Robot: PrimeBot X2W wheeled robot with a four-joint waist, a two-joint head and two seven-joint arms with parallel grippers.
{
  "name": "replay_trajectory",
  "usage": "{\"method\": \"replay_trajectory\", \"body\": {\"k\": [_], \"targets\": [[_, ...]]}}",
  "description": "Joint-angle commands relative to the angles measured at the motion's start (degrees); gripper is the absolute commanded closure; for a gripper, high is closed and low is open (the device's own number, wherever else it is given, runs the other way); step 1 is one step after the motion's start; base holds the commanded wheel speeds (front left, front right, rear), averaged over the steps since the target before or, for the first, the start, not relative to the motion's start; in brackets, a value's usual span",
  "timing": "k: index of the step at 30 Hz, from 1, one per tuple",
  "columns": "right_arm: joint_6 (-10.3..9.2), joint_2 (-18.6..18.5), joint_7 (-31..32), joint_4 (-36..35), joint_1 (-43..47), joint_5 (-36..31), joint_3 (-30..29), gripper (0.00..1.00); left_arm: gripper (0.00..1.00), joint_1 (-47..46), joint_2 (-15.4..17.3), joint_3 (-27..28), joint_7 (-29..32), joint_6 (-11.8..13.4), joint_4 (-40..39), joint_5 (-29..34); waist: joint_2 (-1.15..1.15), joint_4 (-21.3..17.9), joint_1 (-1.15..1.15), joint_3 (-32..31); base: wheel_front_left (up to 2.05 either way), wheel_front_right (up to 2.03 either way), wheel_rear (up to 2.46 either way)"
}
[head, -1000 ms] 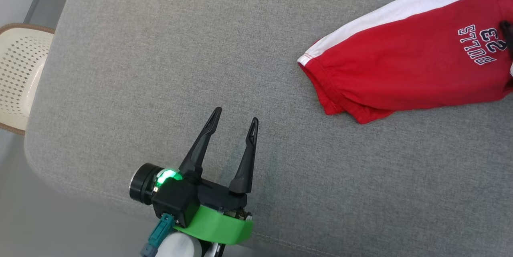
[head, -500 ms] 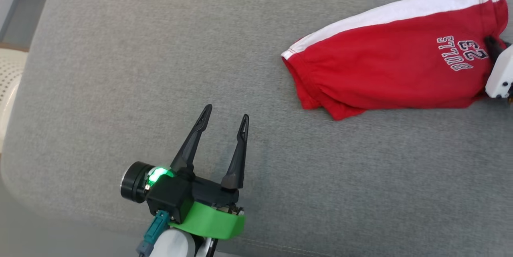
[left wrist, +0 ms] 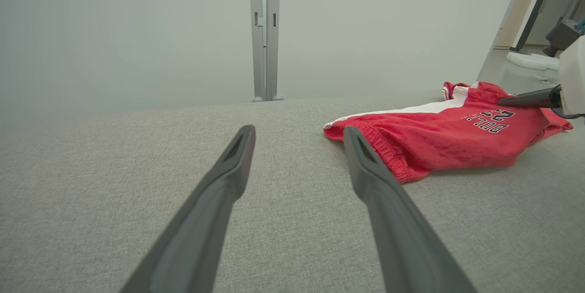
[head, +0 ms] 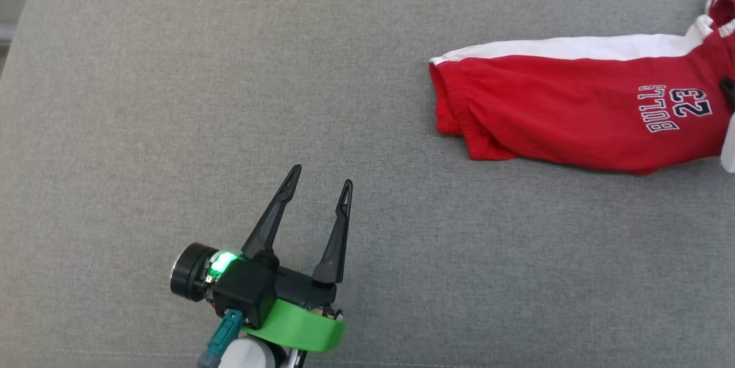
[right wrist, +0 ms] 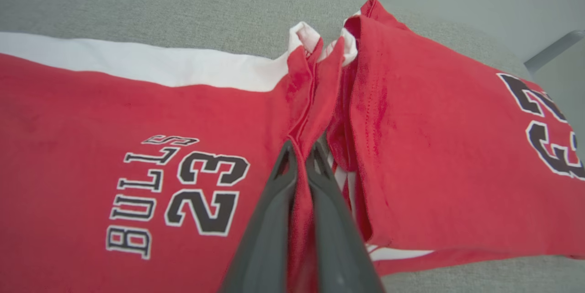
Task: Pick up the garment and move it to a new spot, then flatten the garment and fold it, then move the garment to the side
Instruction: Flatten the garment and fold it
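The garment (head: 574, 109) is a pair of red shorts with a white side stripe and "BULLS 23" print, lying on the grey cushion at the right of the head view. In the right wrist view my right gripper (right wrist: 302, 149) is shut on a pinched fold of the garment (right wrist: 137, 124) between its two legs. At the head view's right edge a dark fingertip of that gripper (head: 728, 88) touches the cloth. My left gripper (head: 319, 179) hovers open over bare cushion at the lower left, well short of the garment's (left wrist: 434, 137) elastic hem.
The grey fabric cushion (head: 229, 98) spreads across the head view, with its rounded corner at the upper left. Beyond the cushion's far edge in the left wrist view stands a pale wall with a metal post (left wrist: 265, 32).
The head camera has shifted, and the pale perforated object at the left has left the picture. The garment has swung from slanted to nearly level, stretched toward the right edge. The left gripper stays open.
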Motion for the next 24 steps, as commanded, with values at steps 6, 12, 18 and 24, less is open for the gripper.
{"method": "replay_trajectory", "body": {"k": [6,12,18,24], "targets": [[-0.10,4.3,3.2,-2.0,-3.6,-4.0,-0.7,1.00,0.00,1.8,0.1,-0.2,0.0,-0.2,0.8,0.1,0.00,-1.5,0.00,-5.0,0.00,0.00,0.00],[-0.10,10.0,7.3,-5.5,-4.9,-6.8,-1.8,1.00,0.00,2.9,0.1,-1.2,0.0,0.1,1.0,-0.7,0.00,-0.3,0.00,-7.5,0.00,0.00,0.00],[-0.10,14.8,10.6,-9.5,-4.5,-8.6,-2.8,1.00,0.00,3.4,0.1,-2.3,0.0,0.5,0.7,-1.2,0.00,1.7,0.00,-7.7,0.00,0.00,0.00],[-0.10,18.9,12.5,-12.3,-3.5,-9.0,-3.0,1.00,0.00,2.8,0.1,-3.4,0.0,0.8,0.9,-2.1,0.00,4.0,0.00,-7.0,0.00,0.00,0.00]]}}
